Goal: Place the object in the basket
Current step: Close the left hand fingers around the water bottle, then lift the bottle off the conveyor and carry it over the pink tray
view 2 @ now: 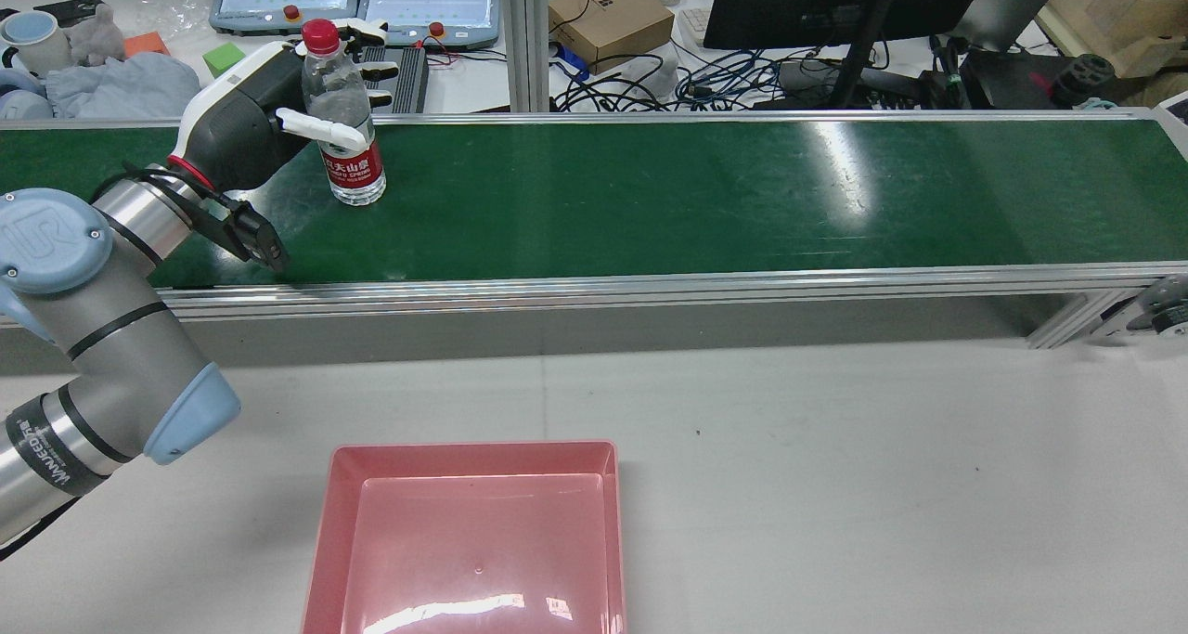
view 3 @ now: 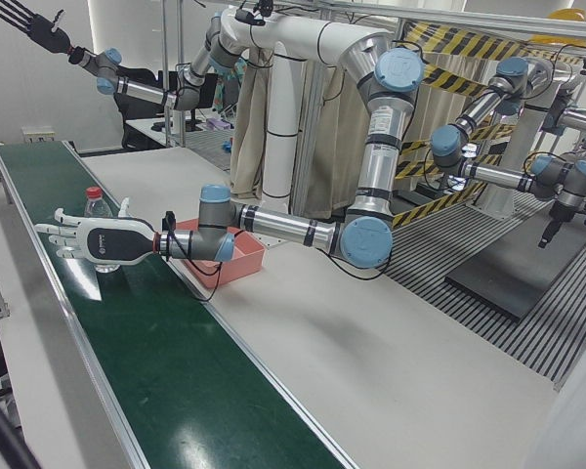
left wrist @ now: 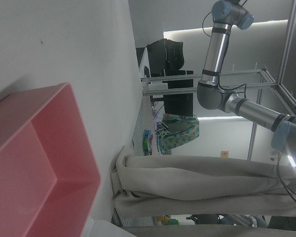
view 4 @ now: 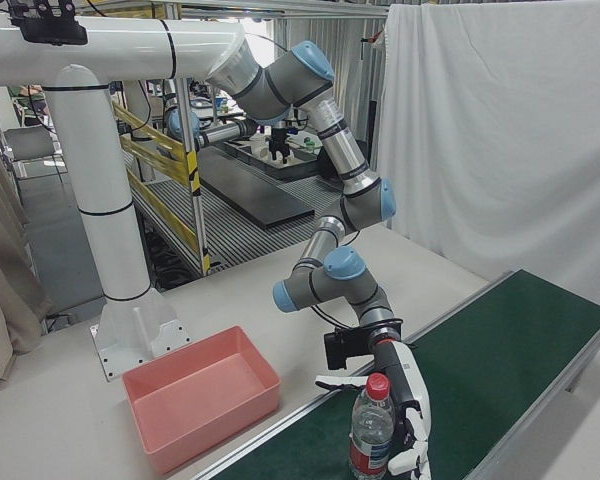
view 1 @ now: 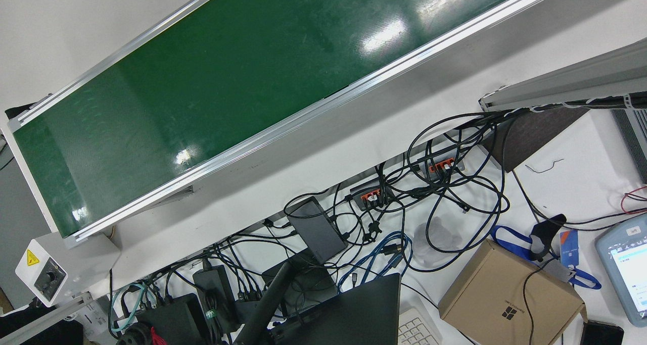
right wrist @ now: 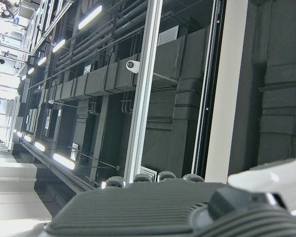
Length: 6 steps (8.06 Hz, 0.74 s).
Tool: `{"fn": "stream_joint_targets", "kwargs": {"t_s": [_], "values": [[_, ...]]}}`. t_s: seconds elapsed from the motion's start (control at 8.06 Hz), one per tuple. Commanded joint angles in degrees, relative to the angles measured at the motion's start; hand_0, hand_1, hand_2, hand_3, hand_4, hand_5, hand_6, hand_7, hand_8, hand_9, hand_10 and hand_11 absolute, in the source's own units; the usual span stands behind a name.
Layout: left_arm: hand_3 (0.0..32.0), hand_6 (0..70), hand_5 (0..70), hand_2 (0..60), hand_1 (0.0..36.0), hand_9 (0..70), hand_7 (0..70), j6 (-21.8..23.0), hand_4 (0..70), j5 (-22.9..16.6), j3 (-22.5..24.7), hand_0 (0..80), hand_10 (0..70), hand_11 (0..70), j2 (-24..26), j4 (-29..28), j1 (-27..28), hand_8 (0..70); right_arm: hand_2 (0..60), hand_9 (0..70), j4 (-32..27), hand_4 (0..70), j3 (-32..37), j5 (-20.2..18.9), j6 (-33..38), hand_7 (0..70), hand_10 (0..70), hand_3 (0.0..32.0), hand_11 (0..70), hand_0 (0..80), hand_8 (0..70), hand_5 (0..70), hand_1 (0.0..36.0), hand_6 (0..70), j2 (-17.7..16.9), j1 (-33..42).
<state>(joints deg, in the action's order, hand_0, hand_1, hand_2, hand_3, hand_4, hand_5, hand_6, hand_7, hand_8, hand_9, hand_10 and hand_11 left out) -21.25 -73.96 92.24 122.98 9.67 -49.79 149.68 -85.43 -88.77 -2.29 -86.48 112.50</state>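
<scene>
Green conveyor belt (view 2: 650, 198) across a white desk (view 2: 835, 448), cluttered workbench beyond – left hand (view 2: 251, 114) closed, fingers gripping an upright water bottle (view 2: 345, 119) on the belt, pink basket (view 2: 473, 458) on the desk nearby, right hand's state cannot be told

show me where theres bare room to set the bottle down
The pink basket is bare inside. The green conveyor belt is free to the right of the water bottle. The white table right of the basket is bare. It is crowded only where the left robot hand surrounds the bottle.

Upright btl (view 2: 345, 119) on belt; pink basket (view 2: 473, 541) empty.
</scene>
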Motion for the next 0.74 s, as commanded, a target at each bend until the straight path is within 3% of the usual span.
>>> {"fn": "stream_joint_targets", "kwargs": {"t_s": [0.0, 0.12, 0.5, 0.62], "values": [[0.0, 58.6, 70.0, 60.0, 36.0, 70.0, 70.0, -3.3, 46.6, 0.9, 0.2, 80.0, 70.0, 70.0, 1.3, 4.5, -2.5, 70.0, 0.0, 0.0, 0.0, 0.0, 0.1, 0.0, 0.0, 0.0, 0.0, 0.0, 0.0, 0.0, 0.0, 0.0, 0.0, 0.0, 0.0, 0.0], [0.0, 70.0, 70.0, 60.0, 36.0, 70.0, 70.0, -3.2, 70.0, 0.7, 0.7, 80.0, 70.0, 70.0, 1.3, 4.6, -3.9, 70.0, 0.0, 0.0, 0.0, 0.0, 0.0, 0.0, 0.0, 0.0, 0.0, 0.0, 0.0, 0.0, 0.0, 0.0, 0.0, 0.0, 0.0, 0.0], [0.0, 70.0, 70.0, 60.0, 31.8, 70.0, 70.0, -3.1, 70.0, -1.7, 2.0, 80.0, 70.0, 70.0, 3.0, 5.1, -3.5, 70.0, 0.0, 0.0, 0.0, 0.0, 0.0, 0.0, 0.0, 0.0, 0.0, 0.0, 0.0, 0.0, 0.0, 0.0, 0.0, 0.0, 0.0, 0.0], [0.0, 70.0, 70.0, 60.0, 31.3, 70.0, 70.0, -3.2, 70.0, -1.7, 4.7, 80.0, 70.0, 70.0, 3.6, 7.0, -2.6, 70.0, 0.0, 0.0, 0.0, 0.0, 0.0, 0.0, 0.0, 0.0, 0.0, 0.0, 0.0, 0.0, 0.0, 0.0, 0.0, 0.0, 0.0, 0.0]]}}
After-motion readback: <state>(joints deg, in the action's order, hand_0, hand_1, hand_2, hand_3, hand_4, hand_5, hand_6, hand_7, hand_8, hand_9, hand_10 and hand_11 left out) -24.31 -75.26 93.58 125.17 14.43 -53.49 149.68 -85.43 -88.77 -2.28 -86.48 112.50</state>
